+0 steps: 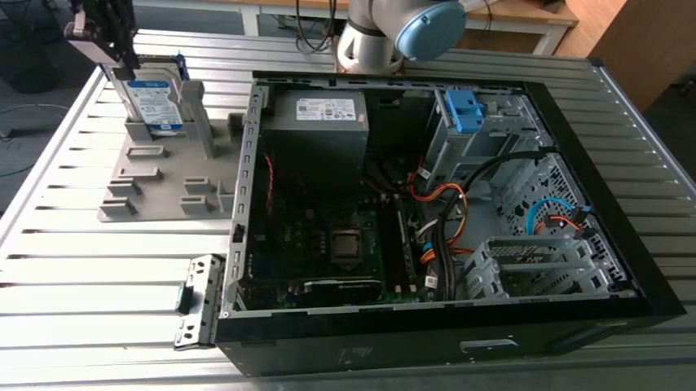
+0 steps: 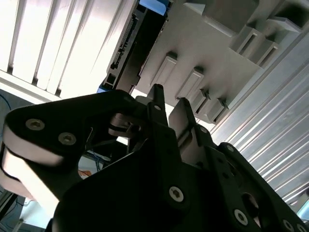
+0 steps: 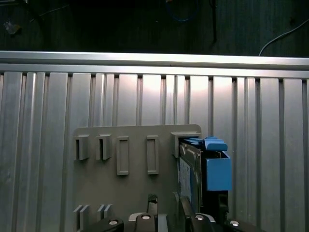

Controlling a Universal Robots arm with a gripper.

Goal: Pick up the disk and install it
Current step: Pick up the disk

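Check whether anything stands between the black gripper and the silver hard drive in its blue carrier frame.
Nothing visible does. In the exterior view the black gripper hangs just over the silver, blue-framed disk, which stands upright in the grey plastic rack with its top edge exposed.

Exterior view: high, angled down over table [image 1: 65,244], whole case [image 1: 435,204] in frame, holder [image 1: 163,175] at the exterior view's far left. First wrist view: straight down on holder [image 3: 125,164], close. Second wrist view: right behind gripper [image 2: 169,99], tilted, very close. All three share holder and table slats.
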